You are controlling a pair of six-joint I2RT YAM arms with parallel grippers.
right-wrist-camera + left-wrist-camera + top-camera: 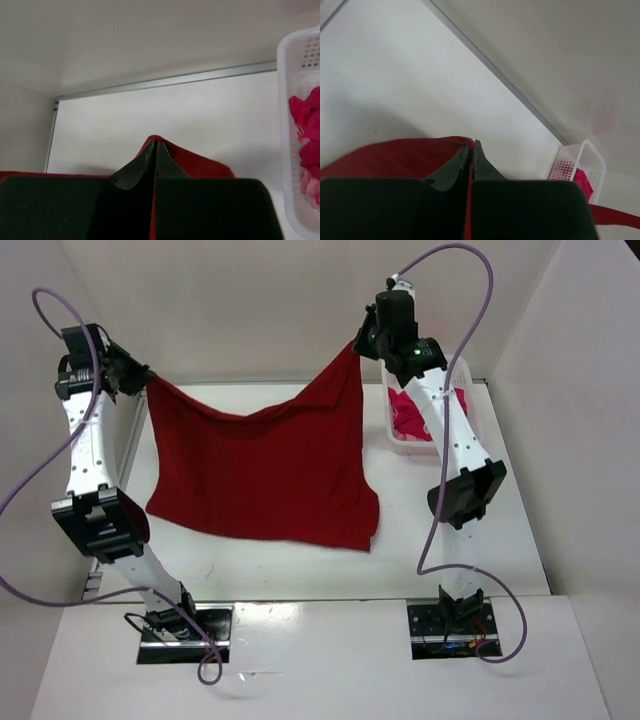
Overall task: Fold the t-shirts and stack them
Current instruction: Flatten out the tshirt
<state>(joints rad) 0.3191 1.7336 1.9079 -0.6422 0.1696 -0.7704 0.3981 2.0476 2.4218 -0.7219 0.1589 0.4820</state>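
Observation:
The dark red t-shirt (260, 465) hangs spread between both arms above the table, its lower edge trailing toward the near side. My left gripper (143, 380) is shut on its left top corner, and red cloth (395, 157) shows pinched between the fingers in the left wrist view. My right gripper (362, 343) is shut on the right top corner, where red cloth (200, 162) pokes out past the fingertips. A bright magenta-pink t-shirt (408, 418) lies crumpled in the basket, with a bit of pale pink cloth (311, 189) beneath it.
A white plastic lattice basket (392, 430) stands at the back right of the white table, partly behind the right arm; its rim (283, 130) sits close to the right gripper. White walls enclose the back and both sides. Purple cables loop around both arms.

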